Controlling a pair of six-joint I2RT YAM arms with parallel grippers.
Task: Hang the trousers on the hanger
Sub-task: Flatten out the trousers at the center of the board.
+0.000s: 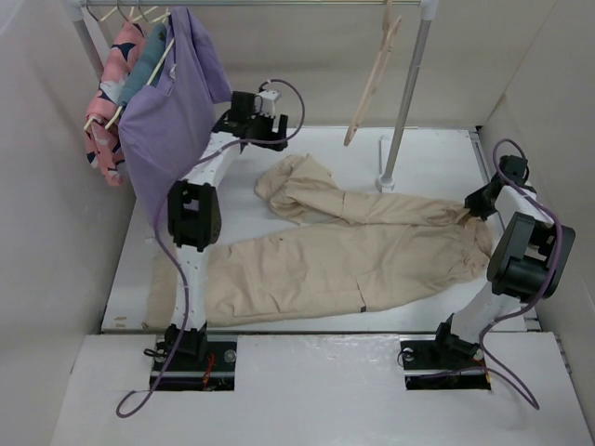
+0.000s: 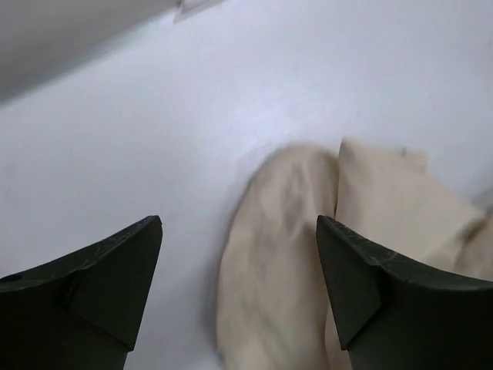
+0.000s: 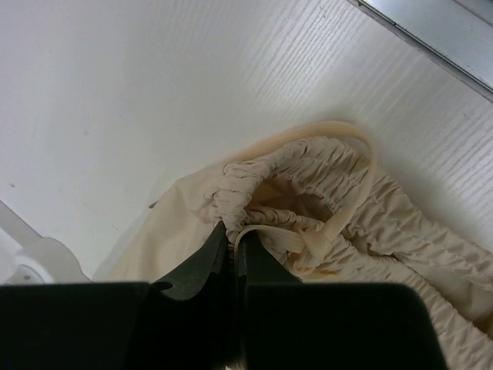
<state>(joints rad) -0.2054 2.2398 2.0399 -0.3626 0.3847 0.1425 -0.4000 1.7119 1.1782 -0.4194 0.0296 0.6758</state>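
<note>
Top view, clock taken from the middle of the table [image 1: 437, 149], arm bases at 6. The trousers [image 1: 344, 255] lie flat across the table: waist out at 3 o'clock, one leg running long toward 8, the other bending back toward 11 and ending in a loose bunch there. The hanger [image 1: 372, 84] hangs tilted from the rail [image 1: 279, 3] at about 1 o'clock, just beside the rail's upright post [image 1: 409, 93], well apart from the trousers, which are not yet on it. My left hand [image 2: 239, 223] is out at 11 o'clock, by the bunched leg end. On its wrist camera the two dark fingers [image 2: 100, 285] stand wide apart with nothing between them; I see white table under the left finger and the beige leg end under the right one. I cannot tell whether the tips touch the cloth. My right hand [image 3: 235, 235] is at 3 o'clock, at the waist. On its wrist camera the fingers are pressed together, and a thin fold of the gathered waistband [image 3: 308, 154] is nipped between the tips, so it has hold of the trousers. A drawstring [image 3: 362, 177] loops just beside the grip. At 10 to 11 o'clock a purple shirt [image 1: 177, 111] and a pink garment [image 1: 112, 102] hang on wooden hangers [image 1: 139, 13] at the rail's far left end.
</note>
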